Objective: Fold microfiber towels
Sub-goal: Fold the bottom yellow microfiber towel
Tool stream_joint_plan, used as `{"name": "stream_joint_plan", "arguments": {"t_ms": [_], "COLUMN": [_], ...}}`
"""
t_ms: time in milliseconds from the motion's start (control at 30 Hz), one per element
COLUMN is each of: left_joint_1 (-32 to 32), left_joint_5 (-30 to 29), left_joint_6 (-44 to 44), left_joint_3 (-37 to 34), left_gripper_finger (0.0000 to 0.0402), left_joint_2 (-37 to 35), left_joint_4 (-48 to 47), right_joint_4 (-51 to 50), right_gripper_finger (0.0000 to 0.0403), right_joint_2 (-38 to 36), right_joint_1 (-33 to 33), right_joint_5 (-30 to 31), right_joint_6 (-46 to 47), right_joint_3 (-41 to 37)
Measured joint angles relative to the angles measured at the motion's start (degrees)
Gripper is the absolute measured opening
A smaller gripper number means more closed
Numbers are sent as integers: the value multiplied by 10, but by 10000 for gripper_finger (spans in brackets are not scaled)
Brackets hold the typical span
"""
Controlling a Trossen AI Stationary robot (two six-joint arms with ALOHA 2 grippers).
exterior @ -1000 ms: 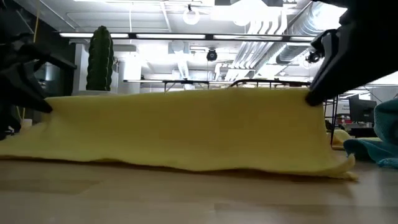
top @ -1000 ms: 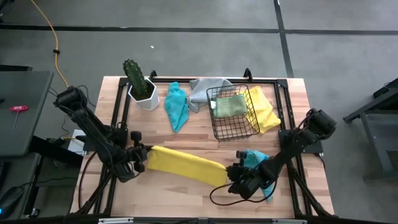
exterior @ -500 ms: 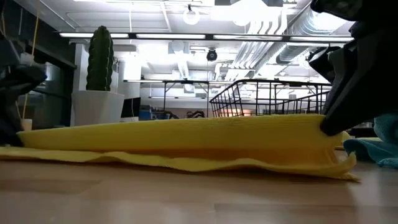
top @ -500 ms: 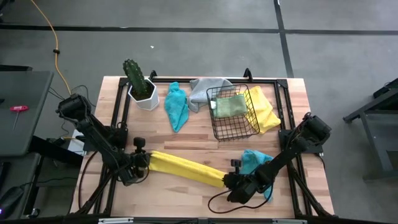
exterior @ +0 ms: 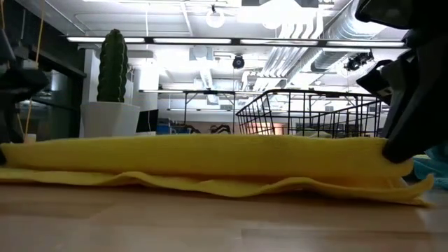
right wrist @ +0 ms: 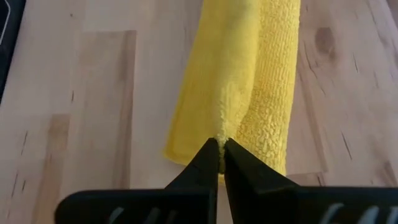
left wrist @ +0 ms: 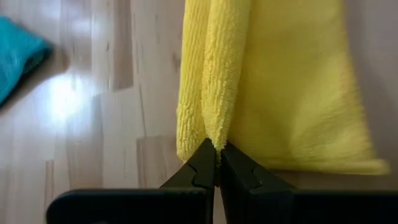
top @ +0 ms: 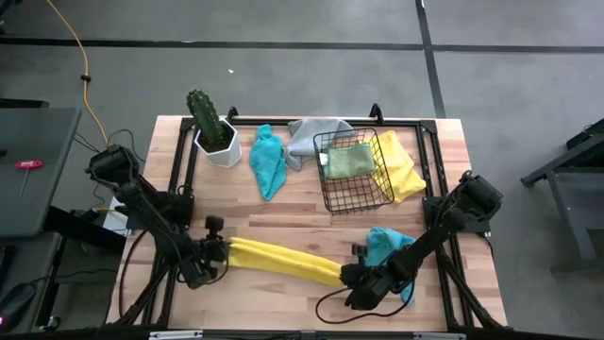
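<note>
A yellow towel [top: 283, 261] lies on the near part of the table as a long narrow doubled band, running left to right. My left gripper [top: 215, 253] is shut on its left end and my right gripper [top: 347, 277] is shut on its right end. A teal towel [top: 267, 159], a grey towel [top: 310, 138] and a second yellow towel [top: 401, 168] lie at the back. A light green towel [top: 347, 161] lies in the black wire basket [top: 355, 172]. Another teal towel [top: 387, 244] lies beside my right arm. My left gripper pinches the corner of the raised fold [left wrist: 213, 138] at the yellow towel's left end between its two fingertips. The fingers lie along the towel, low over the table. The fold stands up a little; the lower layer lies on the wood. My right gripper pinches the raised fold [right wrist: 221, 132] at the yellow towel's right end between its two fingertips. The fingers lie along the towel, close to the table. The towel rests on the wood, its lower edge [exterior: 406, 197] spread out under the fold.
A cactus in a white pot [top: 213, 132] stands at the back left. The wire basket stands at the back right, tilted over the second yellow towel. A black frame [top: 311, 123] runs along the table's edges. Bare wood [top: 283, 212] lies between the band and the back things.
Both grippers have gone down and toward the near edge, bringing the yellow towel's held upper edge down over the layer on the table. The towel, which stood up as a tall sheet, now lies doubled over as a low narrow band.
</note>
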Motion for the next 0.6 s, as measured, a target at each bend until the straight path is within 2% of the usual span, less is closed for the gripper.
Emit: {"name": "stream_joint_plan", "arguments": {"t_ms": [233, 467, 600], "left_joint_1": [0, 0, -10], "left_joint_5": [32, 92, 99], "left_joint_6": [23, 9, 8], "left_joint_3": [51, 54, 54], "left_gripper_finger": [1, 1, 1], "left_joint_2": [0, 4, 15], "left_joint_4": [-15, -15, -11], "right_joint_4": [-13, -22, -23], "right_gripper_finger": [0, 0, 0], "right_joint_2": [0, 0, 0], "right_joint_1": [0, 0, 0], "right_joint_5": [11, 13, 15], "right_joint_6": [0, 3, 3], "right_joint_3": [0, 0, 0]}}
